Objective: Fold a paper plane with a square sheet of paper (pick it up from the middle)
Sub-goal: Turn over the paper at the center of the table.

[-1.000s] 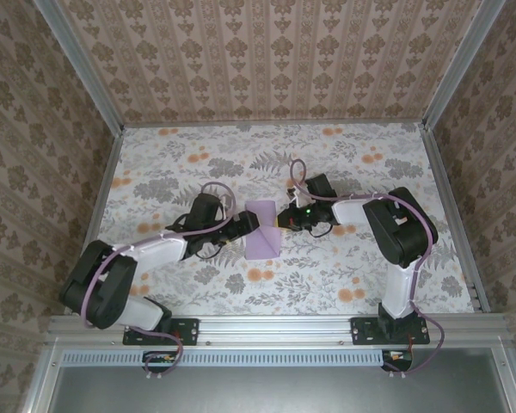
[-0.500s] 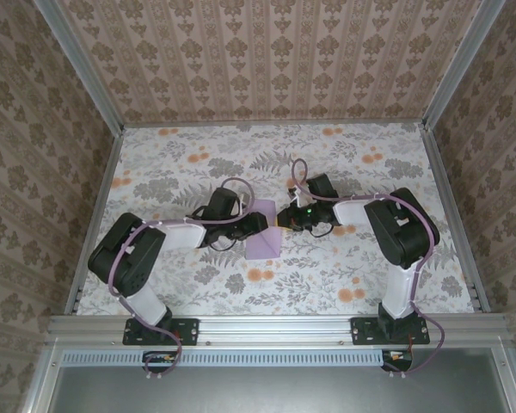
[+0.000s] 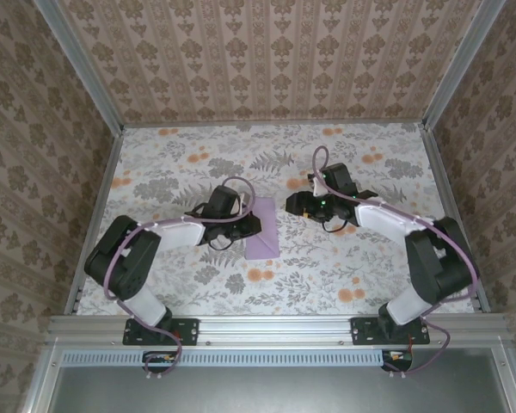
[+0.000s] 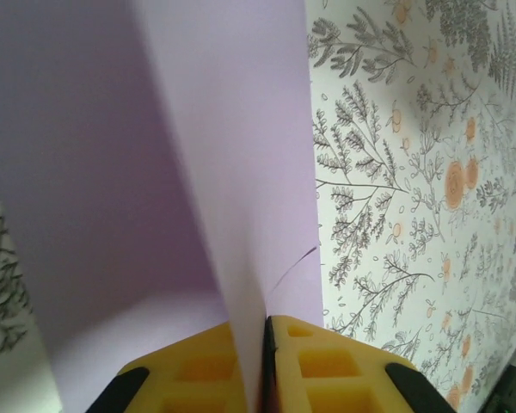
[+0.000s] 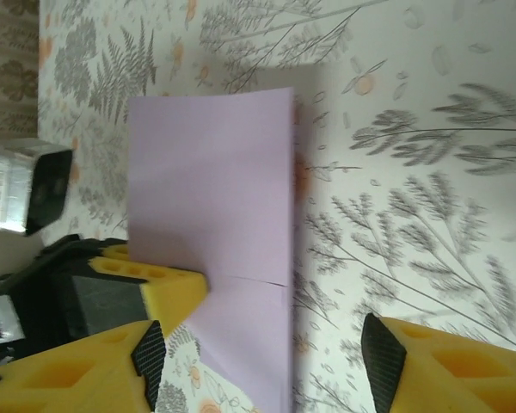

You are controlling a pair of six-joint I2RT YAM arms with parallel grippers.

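Passed square sheet of paper point(image 3: 263, 231) from right tool point(image 3: 291, 205), now spread, to left tool point(image 3: 252, 225) pinching its middle, freeing right for folding

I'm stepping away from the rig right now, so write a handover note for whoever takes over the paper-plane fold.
Left gripper: shut on the middle of the lilac-purple square sheet of paper.
Right gripper: open, apart from the sheet, on its right.
Sheet: mid-table on the floral tablecloth; it looks folded about in half, with one layer lifted.
Done: apparently the first centre fold.
Left: nose and wing folds; no pointed dart shape yet.
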